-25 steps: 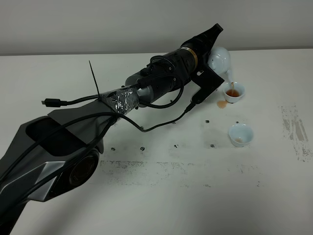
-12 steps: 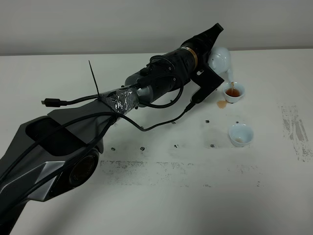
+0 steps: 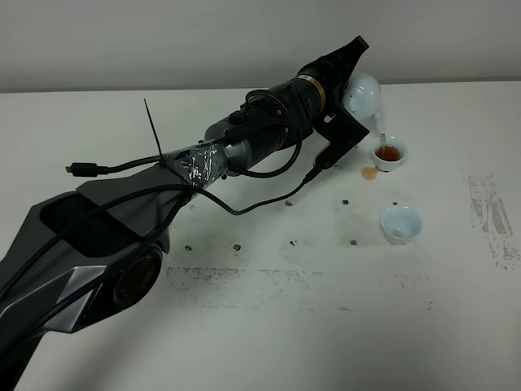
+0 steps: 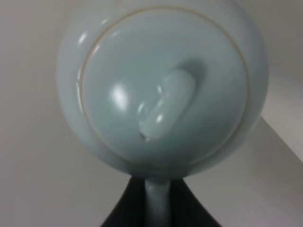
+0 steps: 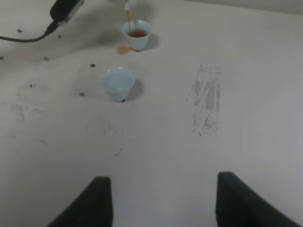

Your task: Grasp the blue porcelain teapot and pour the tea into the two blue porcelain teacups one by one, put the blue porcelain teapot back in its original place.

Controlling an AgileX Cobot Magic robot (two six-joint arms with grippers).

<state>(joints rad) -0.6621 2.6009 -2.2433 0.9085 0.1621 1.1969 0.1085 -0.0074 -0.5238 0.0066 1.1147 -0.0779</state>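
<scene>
Left claw (image 4: 157, 209): mine, clamped on the teapot (image 3: 365, 92) handle.
Teapot: tilted in the air, spout above the far cup (image 3: 389, 153), tea (image 3: 383, 130) streaming in.
Near cup (image 3: 401, 223): stands apart on the table (image 3: 456, 309).
Puddle (image 3: 369, 172): beside the far cup.
Right claw (image 5: 161, 203): mine, fingers spread, holding nothing.

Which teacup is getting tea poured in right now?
The far teacup, beneath the teapot spout, holding brown tea; the near teacup looks nearly empty.

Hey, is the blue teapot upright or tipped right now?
Tipped. The blue porcelain teapot leans spout-down over the far teacup, and a thin brown stream runs from its spout into that cup.
</scene>
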